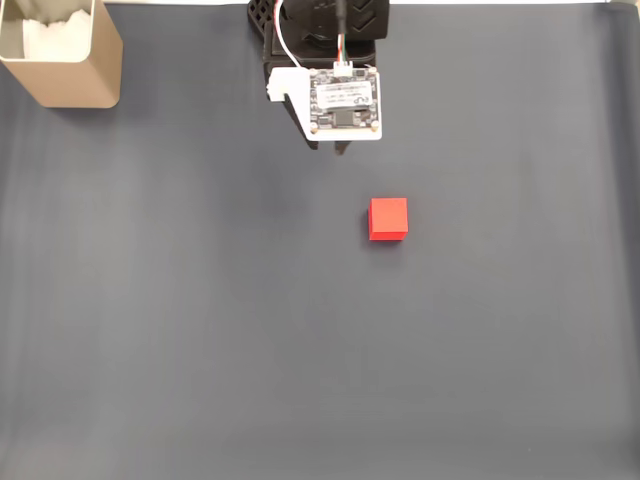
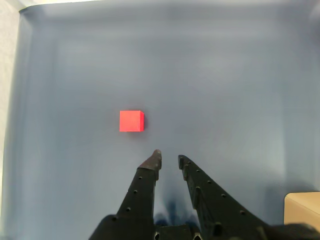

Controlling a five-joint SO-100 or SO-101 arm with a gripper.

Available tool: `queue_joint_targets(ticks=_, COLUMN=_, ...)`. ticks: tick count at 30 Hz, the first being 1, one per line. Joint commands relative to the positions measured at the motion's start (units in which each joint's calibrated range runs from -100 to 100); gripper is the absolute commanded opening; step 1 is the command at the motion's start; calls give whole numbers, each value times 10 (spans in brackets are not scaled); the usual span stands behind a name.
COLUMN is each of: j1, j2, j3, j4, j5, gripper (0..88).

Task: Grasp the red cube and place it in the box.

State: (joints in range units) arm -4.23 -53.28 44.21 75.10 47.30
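Overhead, dark grey mat (image 1: 200,330), red cube (image 1: 388,218) alone, claw (image 2: 168,159) slightly parted, empty

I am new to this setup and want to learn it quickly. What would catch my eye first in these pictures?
First, the red cube, alone near the middle of the dark mat in the fixed view. Next, the black tool, its fingers slightly apart, pointing just right of the cube in the wrist view without touching it. Last, the beige box in the fixed view's top left corner.
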Motion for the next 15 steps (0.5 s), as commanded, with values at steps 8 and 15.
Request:
queue_joint_targets(ticks=8, j1=-50, j2=34, j3=-53, j4=7, j5=0, gripper=100)
queue_joint_targets(ticks=15, j1=-61, j2=63, j3=-72, j4=7, j5=-14, gripper=145)
